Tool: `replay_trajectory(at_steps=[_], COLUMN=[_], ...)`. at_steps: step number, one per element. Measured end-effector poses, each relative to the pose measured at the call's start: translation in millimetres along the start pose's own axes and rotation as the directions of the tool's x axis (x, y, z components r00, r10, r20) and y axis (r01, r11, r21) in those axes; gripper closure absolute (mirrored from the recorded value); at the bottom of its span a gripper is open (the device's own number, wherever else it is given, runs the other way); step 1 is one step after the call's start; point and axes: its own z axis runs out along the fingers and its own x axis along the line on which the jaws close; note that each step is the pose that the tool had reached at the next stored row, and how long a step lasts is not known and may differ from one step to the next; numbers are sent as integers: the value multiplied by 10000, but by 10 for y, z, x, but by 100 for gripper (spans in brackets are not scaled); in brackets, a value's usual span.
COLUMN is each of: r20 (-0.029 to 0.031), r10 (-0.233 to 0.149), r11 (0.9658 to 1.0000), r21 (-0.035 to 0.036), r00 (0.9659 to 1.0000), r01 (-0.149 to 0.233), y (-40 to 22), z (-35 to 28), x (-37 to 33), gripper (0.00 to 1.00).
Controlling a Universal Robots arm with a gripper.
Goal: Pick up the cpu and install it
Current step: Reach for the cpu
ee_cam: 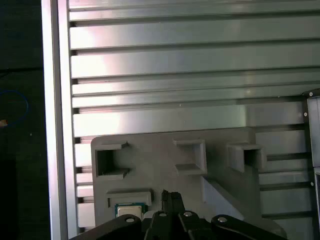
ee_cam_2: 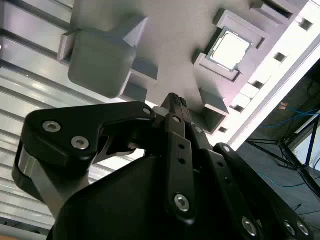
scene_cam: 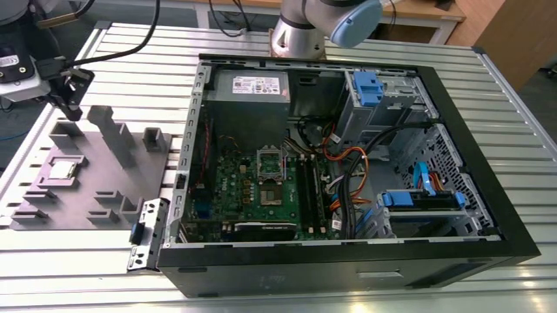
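Fingers (ee_cam_2: 175, 107) pressed together, empty, over grey tray (scene_cam: 87, 163) | cpu (ee_cam_2: 229, 49) flat in tray pocket, apart from gripper (ee_cam_2: 174, 97) | judged light, stiff, slick-topped, fragile underneath; take by opposite edges

Grey moulded tray (scene_cam: 161, 176) on slatted metal table (scene_cam: 87, 274), open computer case (scene_cam: 348, 267) beside it (lying on its side), green motherboard (scene_cam: 235, 189), blue clips (scene_cam: 422, 199), perhaps drive latches.

The claw (ee_cam_2: 175, 100), fingers pressed together, hangs over the grey tray (ee_cam_2: 170, 45), apart from the chip (ee_cam_2: 230, 50) in its square pocket.
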Motion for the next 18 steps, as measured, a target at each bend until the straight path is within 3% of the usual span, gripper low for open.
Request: replay_trajectory(at_steps=[18], r20=[-1], r10=[0], r11=[10000], r21=[0], r00=[10000], r01=[0], y=[0], z=[-29], x=[19], gripper=[89])
